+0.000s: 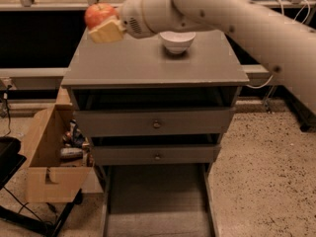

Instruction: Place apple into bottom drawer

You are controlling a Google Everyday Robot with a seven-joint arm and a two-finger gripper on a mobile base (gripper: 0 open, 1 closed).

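Note:
My gripper (102,24) is shut on the red-orange apple (98,14) and holds it in the air above the back left corner of the grey cabinet top (148,65). The pale fingers (107,32) clasp the apple's lower side. The bottom drawer (155,204) is pulled out at the foot of the cabinet, its flat grey floor and low side rails showing. The two upper drawers with small round knobs (156,124) are shut.
A white bowl (177,41) stands on the cabinet top toward the back right. An open cardboard box (52,162) with cans and clutter sits on the floor left of the cabinet. My large white arm (247,19) crosses the upper right.

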